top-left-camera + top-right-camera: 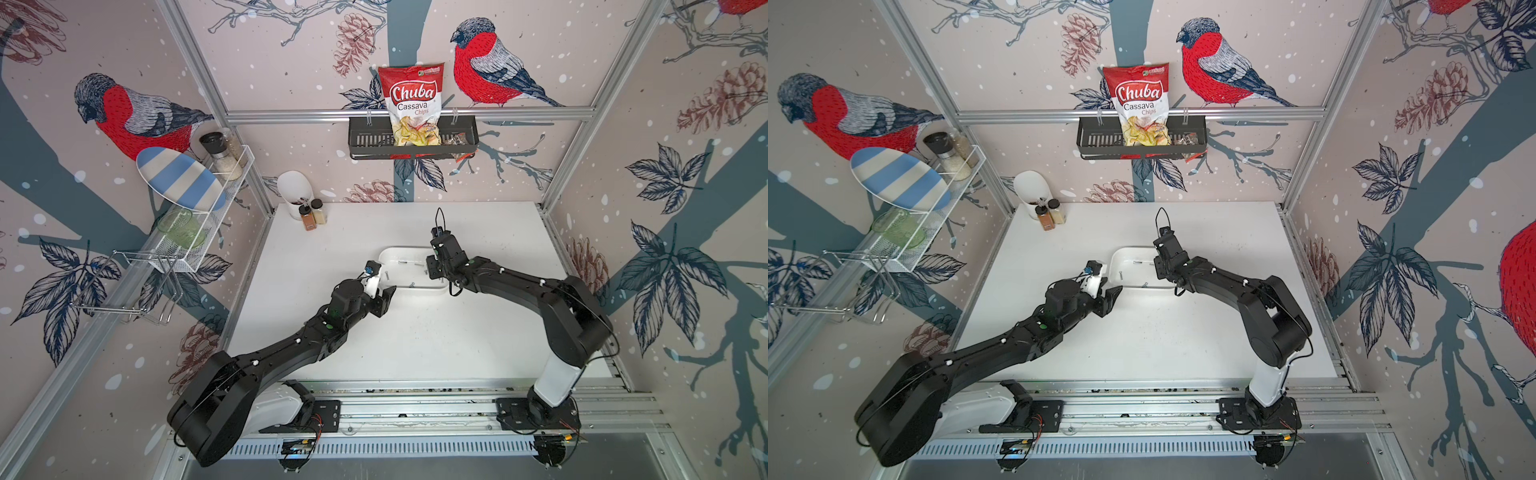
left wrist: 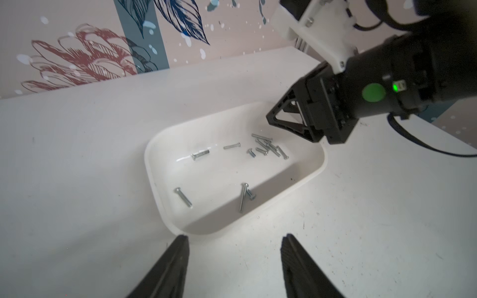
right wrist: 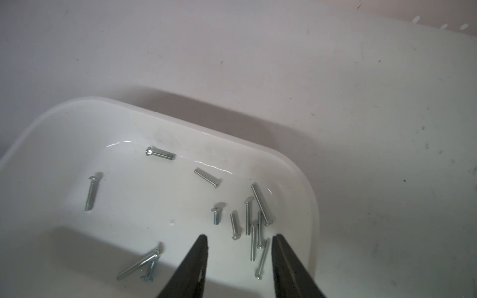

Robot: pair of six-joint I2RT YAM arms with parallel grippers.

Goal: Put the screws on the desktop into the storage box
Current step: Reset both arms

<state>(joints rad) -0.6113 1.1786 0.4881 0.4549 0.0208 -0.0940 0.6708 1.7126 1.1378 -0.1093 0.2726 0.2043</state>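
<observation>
White storage box [image 1: 388, 252] sits mid-bench [image 1: 415, 340] in both top views | left wrist: left fingers [image 2: 167, 268] wide apart, empty, over the bench just beside the box rim; screws [image 2: 268, 149] lie loose inside the box | right wrist: right fingers [image 3: 191, 271] parted, empty, above clustered screws in one box corner

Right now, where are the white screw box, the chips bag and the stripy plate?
storage box [image 2: 219, 219], left wrist view, on its shaded inner wall.
Chuba Cassava Chips bag [image 1: 411, 95], in a top view, on the red logo.
blue-striped plate [image 1: 179, 178], in a top view, on its middle.
</observation>
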